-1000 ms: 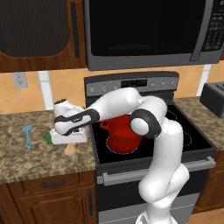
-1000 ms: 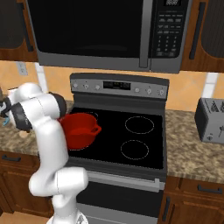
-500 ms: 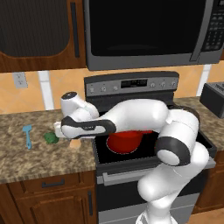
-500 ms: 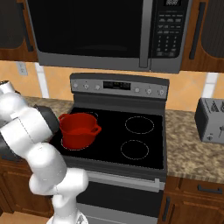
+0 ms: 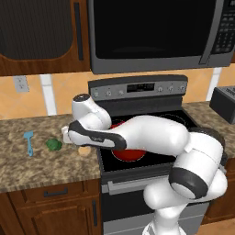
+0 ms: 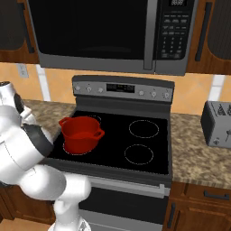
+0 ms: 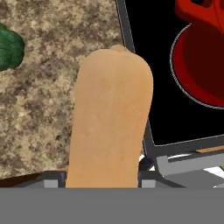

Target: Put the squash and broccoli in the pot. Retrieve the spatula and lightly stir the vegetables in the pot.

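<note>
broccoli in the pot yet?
No, the broccoli sits on the granite counter, left of the stove, while the red pot stands on a burner.

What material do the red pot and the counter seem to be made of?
The pot: probably enamelled or painted metal, judging by its even glossy red with soft highlights. The counter: looks like polished granite, with brown and tan speckles, though it may be a laminate imitation.
</note>
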Controlling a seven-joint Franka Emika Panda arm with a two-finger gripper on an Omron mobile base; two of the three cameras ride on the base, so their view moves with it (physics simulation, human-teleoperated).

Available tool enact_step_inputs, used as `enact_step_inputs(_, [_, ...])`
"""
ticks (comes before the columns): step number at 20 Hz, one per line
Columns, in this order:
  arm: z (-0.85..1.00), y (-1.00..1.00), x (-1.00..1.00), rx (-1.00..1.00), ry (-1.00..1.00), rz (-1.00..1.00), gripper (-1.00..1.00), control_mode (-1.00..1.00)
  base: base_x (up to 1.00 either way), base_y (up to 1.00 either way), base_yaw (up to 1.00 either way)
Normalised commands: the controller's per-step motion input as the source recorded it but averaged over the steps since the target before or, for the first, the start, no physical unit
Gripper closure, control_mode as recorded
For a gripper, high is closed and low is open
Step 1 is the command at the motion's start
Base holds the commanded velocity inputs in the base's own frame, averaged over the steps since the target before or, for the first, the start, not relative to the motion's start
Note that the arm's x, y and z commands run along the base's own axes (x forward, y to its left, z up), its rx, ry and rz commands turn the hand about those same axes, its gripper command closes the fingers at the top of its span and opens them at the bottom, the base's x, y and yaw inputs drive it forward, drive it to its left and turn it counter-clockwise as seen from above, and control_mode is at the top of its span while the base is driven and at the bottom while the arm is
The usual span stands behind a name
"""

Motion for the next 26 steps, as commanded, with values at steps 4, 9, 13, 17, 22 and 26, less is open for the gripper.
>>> enact_step_inputs(4, [0.85,-0.38,-0.28,0.00,-0.01,0.10,1.00,-1.00,0.00,0.00,0.00])
enact_step_inputs(9, [0.41,-0.81,-0.16,0.00,0.00,0.02,1.00,-1.00,0.00,0.00,0.00])
enact_step_inputs(13, [0.11,-0.94,0.03,0.00,0.04,0.00,1.00,-1.00,0.00,0.00,0.00])
enact_step_inputs(17, [-0.02,-0.84,0.16,0.00,0.03,0.00,1.00,-1.00,0.00,0.00,0.00])
enact_step_inputs(22, [-0.02,-0.78,0.19,0.00,0.00,0.00,1.00,-1.00,0.00,0.00,0.00])
enact_step_inputs(26, [-0.05,-0.55,0.28,0.00,0.02,0.00,1.00,-1.00,0.00,0.00,0.00])
